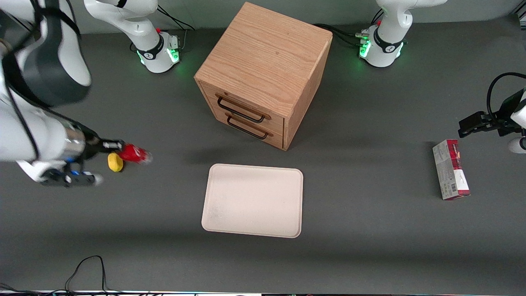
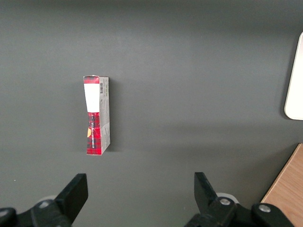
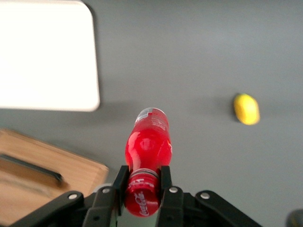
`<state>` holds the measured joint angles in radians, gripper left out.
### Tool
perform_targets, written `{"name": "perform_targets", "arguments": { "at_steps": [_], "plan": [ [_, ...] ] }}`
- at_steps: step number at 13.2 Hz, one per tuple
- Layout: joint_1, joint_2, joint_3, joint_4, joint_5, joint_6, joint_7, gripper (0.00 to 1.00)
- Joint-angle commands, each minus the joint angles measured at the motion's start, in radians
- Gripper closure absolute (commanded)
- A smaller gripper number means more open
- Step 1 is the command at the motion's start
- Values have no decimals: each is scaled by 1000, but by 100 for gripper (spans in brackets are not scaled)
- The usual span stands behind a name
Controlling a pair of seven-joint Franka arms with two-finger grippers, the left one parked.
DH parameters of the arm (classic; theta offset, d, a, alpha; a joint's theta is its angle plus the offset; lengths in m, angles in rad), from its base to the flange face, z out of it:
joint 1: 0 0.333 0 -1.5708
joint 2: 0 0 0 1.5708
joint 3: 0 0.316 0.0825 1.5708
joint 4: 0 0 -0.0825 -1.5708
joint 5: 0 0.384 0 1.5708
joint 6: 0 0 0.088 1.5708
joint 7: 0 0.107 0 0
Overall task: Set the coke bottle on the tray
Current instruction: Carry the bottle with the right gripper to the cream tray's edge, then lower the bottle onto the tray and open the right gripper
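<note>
Tool point(image 3: 142, 182) gripping coke bottle point(image 3: 147, 142), grey table point(image 1: 370, 246)

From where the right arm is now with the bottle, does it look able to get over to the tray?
Probably yes. The gripper holds the coke bottle by its cap end, lifted, toward the working arm's end of the table. Only bare tabletop shows between it and the tray; the yellow object and the cabinet lie off that path.

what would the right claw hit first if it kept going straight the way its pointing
Probably nothing soon. The claw, shut on the coke bottle, points along the table toward the parked arm's end. That line seems to pass between the cabinet and the tray, though depth is unclear.
</note>
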<state>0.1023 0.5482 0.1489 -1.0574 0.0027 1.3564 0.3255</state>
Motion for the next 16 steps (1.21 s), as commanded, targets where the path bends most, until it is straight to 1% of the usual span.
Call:
{"name": "perform_targets", "arguments": {
  "at_steps": [1, 3, 5, 7, 11, 16],
  "plan": [
    [65, 174, 24, 192, -16, 76, 157, 100],
    [120, 229, 17, 194, -30, 175, 234, 100],
    [178, 303, 17, 198, -96, 297, 321, 100],
    [203, 350, 17, 198, -119, 375, 348, 100],
    [204, 381, 18, 197, -127, 429, 349, 100],
    [204, 384, 20, 197, -133, 434, 348, 100]
  ]
}}
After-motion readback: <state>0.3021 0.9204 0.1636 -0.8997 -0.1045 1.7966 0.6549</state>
